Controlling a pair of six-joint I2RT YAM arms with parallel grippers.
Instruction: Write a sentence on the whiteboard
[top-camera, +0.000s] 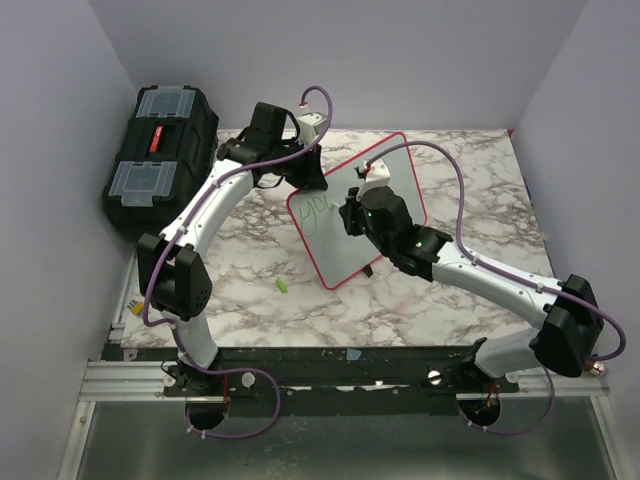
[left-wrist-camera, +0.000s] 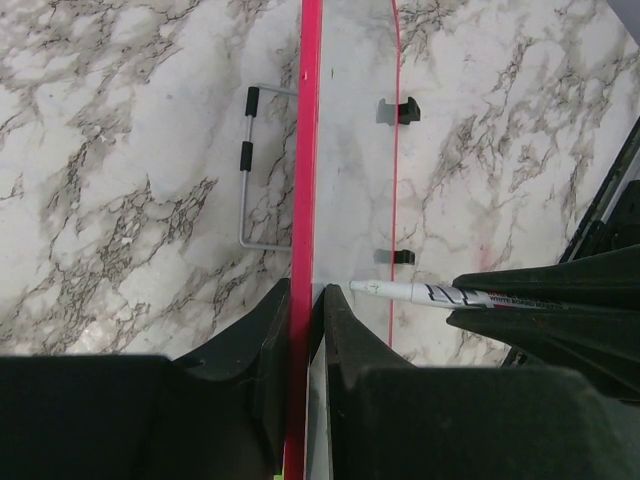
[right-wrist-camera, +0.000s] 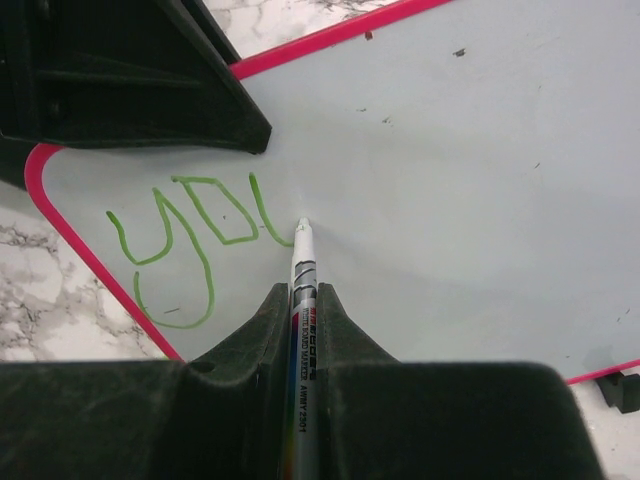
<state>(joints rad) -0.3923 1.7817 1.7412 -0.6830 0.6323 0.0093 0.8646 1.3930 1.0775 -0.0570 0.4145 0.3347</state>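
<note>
The whiteboard (top-camera: 335, 255), white with a red-pink frame, is held tilted up off the marble table. My left gripper (top-camera: 303, 180) is shut on its top edge; the left wrist view shows both fingers (left-wrist-camera: 303, 295) clamping the red frame (left-wrist-camera: 308, 150). My right gripper (top-camera: 356, 213) is shut on a white marker (right-wrist-camera: 303, 270), whose tip touches the board (right-wrist-camera: 450, 200). The sentence (right-wrist-camera: 190, 235) is green lettering reading "yo" plus part of a "u", near the board's upper left corner (top-camera: 316, 212). The marker also shows in the left wrist view (left-wrist-camera: 420, 293).
A black toolbox (top-camera: 160, 150) with clear lid compartments stands at the back left. A small green cap (top-camera: 282, 286) lies on the table in front of the board. The board's wire stand (left-wrist-camera: 250, 170) sticks out behind it. Grey walls enclose the table.
</note>
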